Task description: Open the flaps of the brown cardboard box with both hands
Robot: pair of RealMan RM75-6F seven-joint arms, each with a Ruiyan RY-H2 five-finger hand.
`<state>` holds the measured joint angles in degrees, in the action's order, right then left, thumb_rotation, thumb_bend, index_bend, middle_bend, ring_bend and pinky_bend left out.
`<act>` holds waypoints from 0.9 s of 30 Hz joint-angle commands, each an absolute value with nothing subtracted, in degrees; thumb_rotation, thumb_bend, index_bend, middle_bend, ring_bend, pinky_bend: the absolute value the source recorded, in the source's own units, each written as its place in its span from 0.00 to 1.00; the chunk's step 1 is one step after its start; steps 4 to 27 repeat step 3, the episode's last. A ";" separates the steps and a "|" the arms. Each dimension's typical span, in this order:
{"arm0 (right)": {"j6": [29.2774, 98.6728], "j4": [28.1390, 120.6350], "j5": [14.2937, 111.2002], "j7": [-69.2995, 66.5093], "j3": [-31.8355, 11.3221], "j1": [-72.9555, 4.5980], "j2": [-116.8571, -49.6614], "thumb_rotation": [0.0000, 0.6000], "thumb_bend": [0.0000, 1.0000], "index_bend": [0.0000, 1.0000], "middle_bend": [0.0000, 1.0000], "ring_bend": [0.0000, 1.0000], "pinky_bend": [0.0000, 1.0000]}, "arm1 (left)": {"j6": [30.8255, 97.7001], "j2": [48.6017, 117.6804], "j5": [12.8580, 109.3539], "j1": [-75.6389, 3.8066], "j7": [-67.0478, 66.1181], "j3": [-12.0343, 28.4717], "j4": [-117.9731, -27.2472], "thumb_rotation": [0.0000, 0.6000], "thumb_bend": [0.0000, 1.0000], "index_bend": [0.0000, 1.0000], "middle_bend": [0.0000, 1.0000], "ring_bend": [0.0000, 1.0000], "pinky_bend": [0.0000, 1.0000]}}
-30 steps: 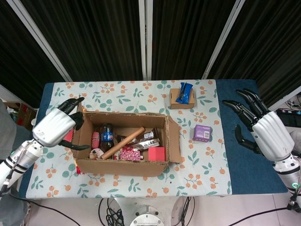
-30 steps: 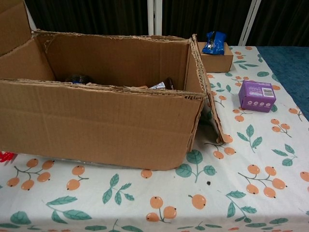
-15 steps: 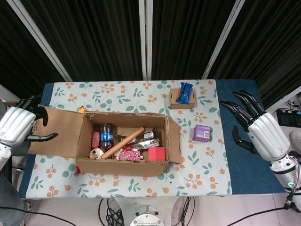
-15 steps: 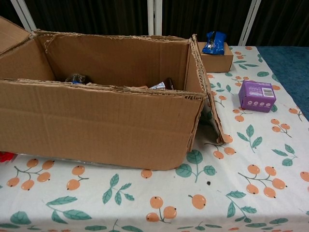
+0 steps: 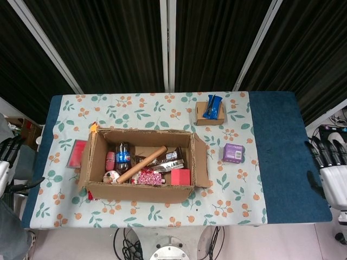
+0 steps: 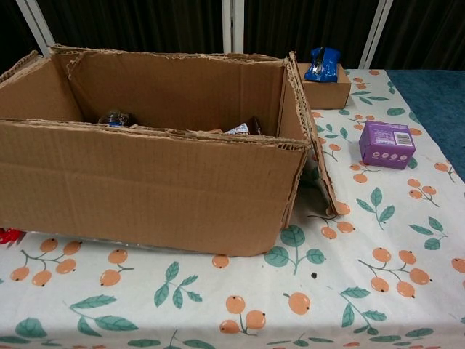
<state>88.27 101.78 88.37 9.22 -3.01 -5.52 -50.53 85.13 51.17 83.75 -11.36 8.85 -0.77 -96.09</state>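
The brown cardboard box (image 5: 141,192) stands open in the middle of the table, and its front wall (image 6: 145,182) takes up the left and middle of the chest view. Its right flap (image 5: 201,160) slopes outward to the cloth. The left flap (image 5: 87,160) leans out close along the left wall. Inside lie a cola bottle (image 5: 123,156), a wooden rolling pin (image 5: 142,164), a red carton (image 5: 180,177) and snack packs. My left hand (image 5: 6,162) hangs beyond the table's left edge, fingers apart and holding nothing. Off the right edge my right hand (image 5: 332,172) is likewise spread and empty. The chest view shows neither hand.
A small cardboard tray with a blue packet (image 5: 210,111) sits behind the box on the right. A purple carton (image 5: 233,153) lies right of the box. A flat red packet (image 5: 76,153) lies left of it. A blue mat (image 5: 282,157) covers the table's right end.
My left hand has let go of the left flap and withdrawn past the table's left edge; the flap has dropped down beside the box. My right hand has pulled back to the right.
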 commanded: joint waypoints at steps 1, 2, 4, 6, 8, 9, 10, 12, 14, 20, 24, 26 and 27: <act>91.33 92.25 83.00 3.29 -0.24 0.49 -58.33 1.00 0.18 0.00 0.00 0.00 0.00 | 87.10 53.65 84.53 -9.21 7.65 -1.77 -93.34 0.34 0.00 0.00 0.01 0.03 0.16; 91.32 90.63 82.48 2.13 -0.26 0.97 -59.33 1.00 0.18 0.00 0.00 0.00 0.00 | 87.54 54.31 84.73 -8.74 7.37 -1.78 -92.74 0.34 0.00 0.00 0.01 0.03 0.16; 91.31 89.70 82.20 1.35 -0.35 1.22 -59.93 1.00 0.18 0.00 0.00 0.00 0.00 | 87.87 54.84 84.88 -8.45 7.28 -1.73 -92.27 0.33 0.00 0.00 0.01 0.03 0.16; 91.31 89.70 82.20 1.35 -0.35 1.22 -59.93 1.00 0.18 0.00 0.00 0.00 0.00 | 87.87 54.84 84.88 -8.45 7.28 -1.73 -92.27 0.33 0.00 0.00 0.01 0.03 0.16; 91.31 89.70 82.20 1.35 -0.35 1.22 -59.93 1.00 0.18 0.00 0.00 0.00 0.00 | 87.87 54.84 84.88 -8.45 7.28 -1.73 -92.27 0.33 0.00 0.00 0.01 0.03 0.16; 91.31 89.70 82.20 1.35 -0.35 1.22 -59.93 1.00 0.18 0.00 0.00 0.00 0.00 | 87.87 54.84 84.88 -8.45 7.28 -1.73 -92.27 0.33 0.00 0.00 0.01 0.03 0.16; 91.31 89.70 82.20 1.35 -0.35 1.22 -59.93 1.00 0.18 0.00 0.00 0.00 0.00 | 87.87 54.84 84.88 -8.45 7.28 -1.73 -92.27 0.33 0.00 0.00 0.01 0.03 0.16; 91.31 89.70 82.20 1.35 -0.35 1.22 -59.93 1.00 0.18 0.00 0.00 0.00 0.00 | 87.87 54.84 84.88 -8.45 7.28 -1.73 -92.27 0.33 0.00 0.00 0.01 0.03 0.16; 91.31 89.70 82.20 1.35 -0.35 1.22 -59.93 1.00 0.18 0.00 0.00 0.00 0.00 | 87.87 54.84 84.88 -8.45 7.28 -1.73 -92.27 0.33 0.00 0.00 0.01 0.03 0.16; 91.31 89.70 82.20 1.35 -0.35 1.22 -59.93 1.00 0.18 0.00 0.00 0.00 0.00 | 87.87 54.84 84.88 -8.45 7.28 -1.73 -92.27 0.33 0.00 0.00 0.01 0.03 0.16; 91.31 89.70 82.20 1.35 -0.35 1.22 -59.93 1.00 0.18 0.00 0.00 0.00 0.00 | 87.87 54.84 84.88 -8.45 7.28 -1.73 -92.27 0.33 0.00 0.00 0.01 0.03 0.16; 91.31 89.70 82.20 1.35 -0.35 1.22 -59.93 1.00 0.18 0.00 0.00 0.00 0.00 | 87.87 54.84 84.88 -8.45 7.28 -1.73 -92.27 0.33 0.00 0.00 0.01 0.03 0.16; 91.31 89.70 82.20 1.35 -0.35 1.22 -59.93 1.00 0.18 0.00 0.00 0.00 0.00 | 87.87 54.84 84.88 -8.45 7.28 -1.73 -92.27 0.33 0.00 0.00 0.01 0.03 0.16</act>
